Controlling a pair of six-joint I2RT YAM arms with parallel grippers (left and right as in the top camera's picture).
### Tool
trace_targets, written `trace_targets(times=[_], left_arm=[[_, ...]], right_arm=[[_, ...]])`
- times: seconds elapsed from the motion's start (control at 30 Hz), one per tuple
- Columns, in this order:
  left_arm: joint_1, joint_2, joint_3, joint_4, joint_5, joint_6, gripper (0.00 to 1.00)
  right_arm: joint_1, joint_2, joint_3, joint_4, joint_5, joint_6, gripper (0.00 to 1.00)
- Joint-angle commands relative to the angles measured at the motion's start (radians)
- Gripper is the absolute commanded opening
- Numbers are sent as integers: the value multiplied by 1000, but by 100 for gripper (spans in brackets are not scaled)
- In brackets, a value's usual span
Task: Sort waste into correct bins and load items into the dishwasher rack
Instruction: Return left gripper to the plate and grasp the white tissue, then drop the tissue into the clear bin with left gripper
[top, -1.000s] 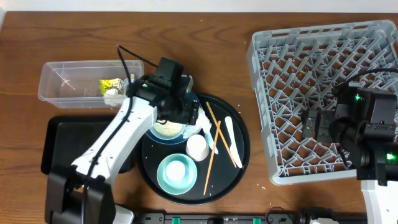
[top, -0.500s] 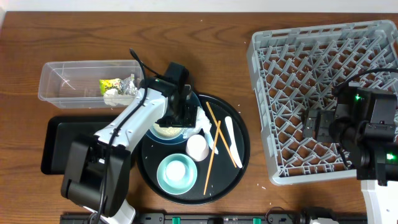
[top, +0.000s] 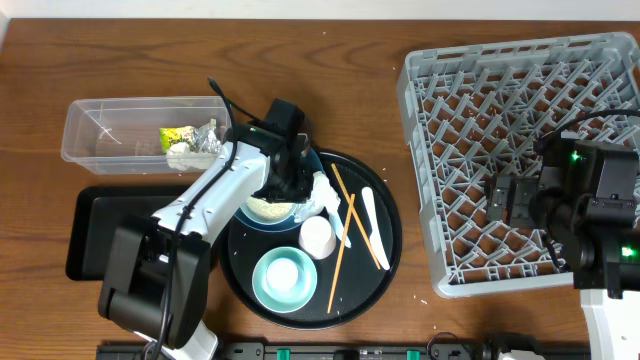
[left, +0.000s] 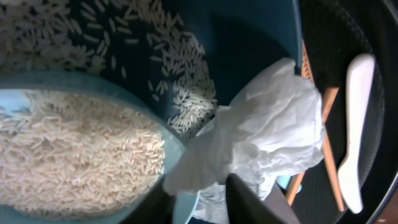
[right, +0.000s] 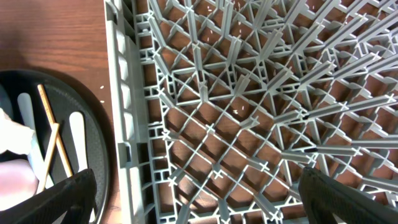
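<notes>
- The left hand (left: 199, 200) has its fingers pressed in on the lower end of the crumpled white tissue (left: 261, 130), pinching it. The rest of the tissue billows out just ahead of the fingertips.
- Ahead of that hand the tissue lies over the dark-blue plate (left: 249, 37), touching the rim of the light blue bowl (left: 74, 79) that is full of rice grains (left: 74, 149). More grains are scattered on the plate.
- On the tissue's side away from the bowl, a wooden chopstick (left: 326, 102) and a white plastic utensil (left: 354, 124) lie on the round black tray (left: 379, 37).
- The right hand (right: 202, 196) is spread wide and holds nothing. The dishwasher rack (right: 249, 93) is directly beneath it.
</notes>
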Motion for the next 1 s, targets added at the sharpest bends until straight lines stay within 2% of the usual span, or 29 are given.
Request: trace_targets(times=[0.0, 0.13, 0.2, 0.33, 0.4, 0.7, 0.97], left_arm=[[-2, -5, -5, 4, 1, 1, 21], [-2, -5, -5, 13, 1, 1, 19], [-2, -5, -5, 16, 1, 1, 13], [-2, -5, -5, 29, 0, 1, 12], [-2, -5, -5, 37, 0, 1, 6], [-2, -28, 23, 42, -14, 2, 6], [-1, -177, 39, 50, -69, 5, 6]], right_arm=[[5, -4, 18, -2, -4, -11, 99], [5, -4, 18, -2, -4, -11, 99], [5, -4, 18, 0, -3, -11, 99], [5, -4, 18, -4, -4, -11, 99], [5, -4, 18, -4, -4, -11, 99], [5, -4, 18, -4, -4, -11, 99], [5, -4, 18, -3, -4, -11, 99]])
